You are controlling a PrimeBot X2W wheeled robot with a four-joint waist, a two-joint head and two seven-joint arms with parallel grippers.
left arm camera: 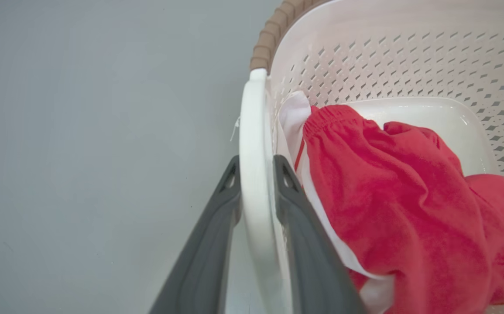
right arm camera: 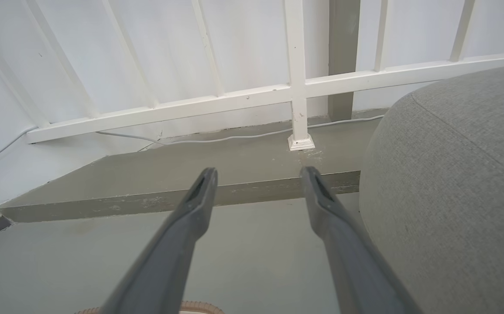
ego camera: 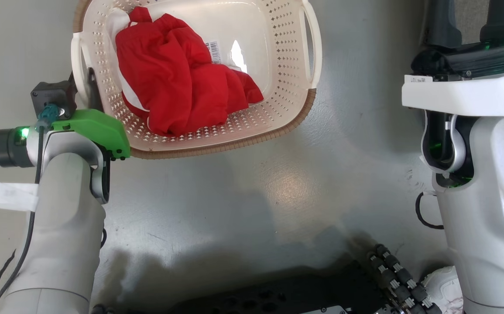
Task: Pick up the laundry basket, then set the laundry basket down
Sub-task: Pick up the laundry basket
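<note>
The laundry basket is cream-white with perforated walls and a brown rim, and it sits at the top centre of the head view on the grey floor. Inside lie a crumpled red garment and a barcode sticker. My left gripper is at the basket's left side. In the left wrist view, the left gripper is opening around the white side handle, one finger on each side, with the red garment just right of it. My right gripper hangs open, apart from the basket; the right gripper holds nothing.
A grey upholstered seat stands close on the right of the right gripper. Ahead of it are a raised floor step and a white railing with a thin cable along the wall. My dark base fills the lower head view.
</note>
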